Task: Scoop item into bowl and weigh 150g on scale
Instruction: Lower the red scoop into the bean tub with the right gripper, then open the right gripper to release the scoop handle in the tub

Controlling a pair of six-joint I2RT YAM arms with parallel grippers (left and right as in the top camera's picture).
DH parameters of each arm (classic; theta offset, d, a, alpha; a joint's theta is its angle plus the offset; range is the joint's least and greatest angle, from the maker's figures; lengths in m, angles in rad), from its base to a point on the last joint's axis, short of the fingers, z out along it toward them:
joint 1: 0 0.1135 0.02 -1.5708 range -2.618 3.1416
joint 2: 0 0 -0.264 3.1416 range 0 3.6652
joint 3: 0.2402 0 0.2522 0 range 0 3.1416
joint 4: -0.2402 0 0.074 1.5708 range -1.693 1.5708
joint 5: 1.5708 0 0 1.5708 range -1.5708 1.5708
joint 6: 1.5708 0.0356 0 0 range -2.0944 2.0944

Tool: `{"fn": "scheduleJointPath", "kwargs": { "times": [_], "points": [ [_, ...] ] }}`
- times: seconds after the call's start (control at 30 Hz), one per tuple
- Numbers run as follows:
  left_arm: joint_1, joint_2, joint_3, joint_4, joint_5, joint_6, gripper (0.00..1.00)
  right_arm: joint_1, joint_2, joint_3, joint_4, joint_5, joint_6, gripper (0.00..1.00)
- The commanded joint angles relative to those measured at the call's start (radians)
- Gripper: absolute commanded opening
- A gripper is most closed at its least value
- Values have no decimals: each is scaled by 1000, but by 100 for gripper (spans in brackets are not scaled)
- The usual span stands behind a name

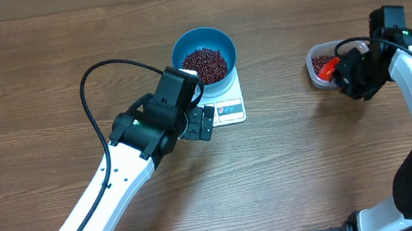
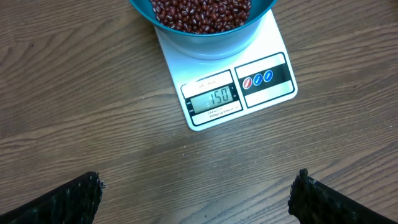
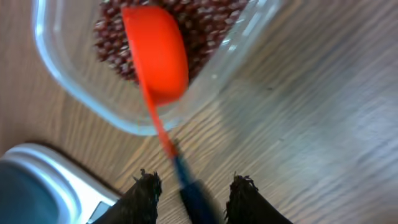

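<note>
The blue bowl [image 1: 183, 46] stands on the white scale [image 1: 230, 111], filled with dark red beans [image 1: 205, 65]. In the left wrist view the beans [image 2: 199, 12] heap in the bowl [image 2: 205, 45], and the scale [image 2: 273, 93] display reads 150. My left gripper [image 2: 196, 200] is open just in front of the scale [image 1: 204, 122], holding nothing. My right gripper [image 3: 193, 194] stands at the clear tub [image 1: 312, 66]. Its jaws are apart on either side of the blue handle of the red scoop [image 3: 157, 53], with gaps on both sides. The scoop's cup lies on the beans [image 3: 214, 18] in the tub [image 3: 81, 102].
A black cable [image 1: 88, 74] loops over the table left of the left arm. In the right wrist view a corner of the scale [image 3: 43, 177] shows at the lower left. Bare wooden table surrounds both arms.
</note>
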Motion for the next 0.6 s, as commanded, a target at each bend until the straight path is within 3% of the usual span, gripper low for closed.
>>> {"fn": "scheduleJointPath", "kwargs": {
  "times": [0.0,0.3,0.57],
  "points": [
    [0,-7,-7,1,2,15,100,-12,-2,-8,-17,105,-4,42],
    [0,-7,-7,1,2,15,100,-12,-2,-3,-25,178,-26,60],
    [0,-7,-7,1,2,15,100,-6,-30,132,-122,173,-190,62]
  ]
}}
